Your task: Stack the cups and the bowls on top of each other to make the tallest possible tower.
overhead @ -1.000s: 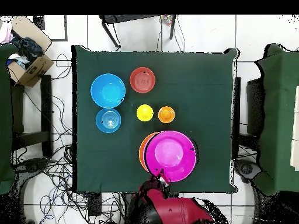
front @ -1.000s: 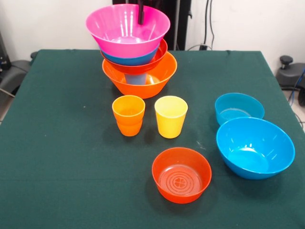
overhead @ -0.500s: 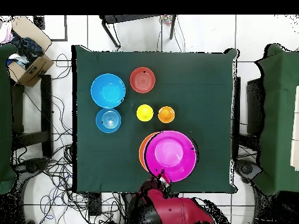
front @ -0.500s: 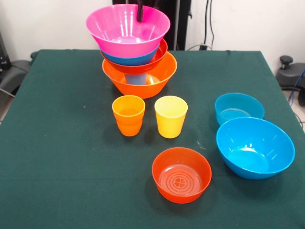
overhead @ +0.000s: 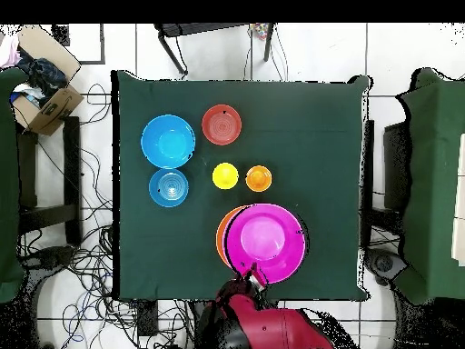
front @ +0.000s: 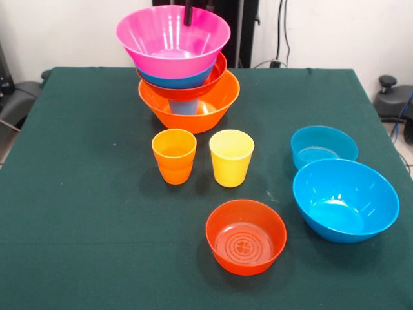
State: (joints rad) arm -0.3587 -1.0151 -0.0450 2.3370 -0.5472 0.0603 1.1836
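Observation:
The tower stands at the table's far side: a big orange bowl [front: 213, 103] at the base, a blue cup [front: 184, 107] standing inside it, then a red-orange bowl [front: 219, 70], a blue bowl [front: 175, 81] and a big pink bowl [front: 173, 40] on top. My gripper [front: 188, 14] hangs just over the pink bowl's far rim, holding nothing that I can see. From overhead, the gripper [overhead: 247, 274] is at the edge of the pink bowl [overhead: 263, 241]. An orange cup [front: 174, 155] and a yellow cup [front: 231, 157] stand upright in front of the tower.
A red-orange bowl [front: 246, 236] sits near the front edge. At the right are a larger blue bowl [front: 345, 200] and a smaller blue bowl [front: 323, 145] behind it. The red arm [overhead: 263, 325] reaches in over the table edge by the tower.
The gripper's dark tip has risen a little out of the pink bowl. The bowls and cups have not moved.

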